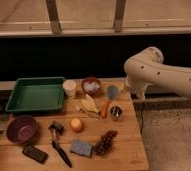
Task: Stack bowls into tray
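The white arm (161, 75) enters from the right and bends down over the far right corner of the wooden table (124, 152). The gripper (131, 92) is at the arm's lower end, above that corner. Whether it is open or closed cannot be told from here, because the arm's own bulk covers most of it.

Both bowls rest on the table, and neither is in the green tray (35, 94), which lies at the far left corner.

- The reddish-brown bowl (91, 86), pale inside, stands in the far row, between the gripper and the tray. It is the nearer bowl by a clear margin.
- The purple bowl (22, 129) stands at the near left, just in front of the tray and well apart from the gripper.

As I judge it, the coming move turns on a reach leftward along the far row. A blue-grey object (112, 91), which I cannot identify, stands directly between the gripper and the reddish-brown bowl. A cream cup (69, 87) stands between that bowl and the tray. Either could be knocked by a low sweep.
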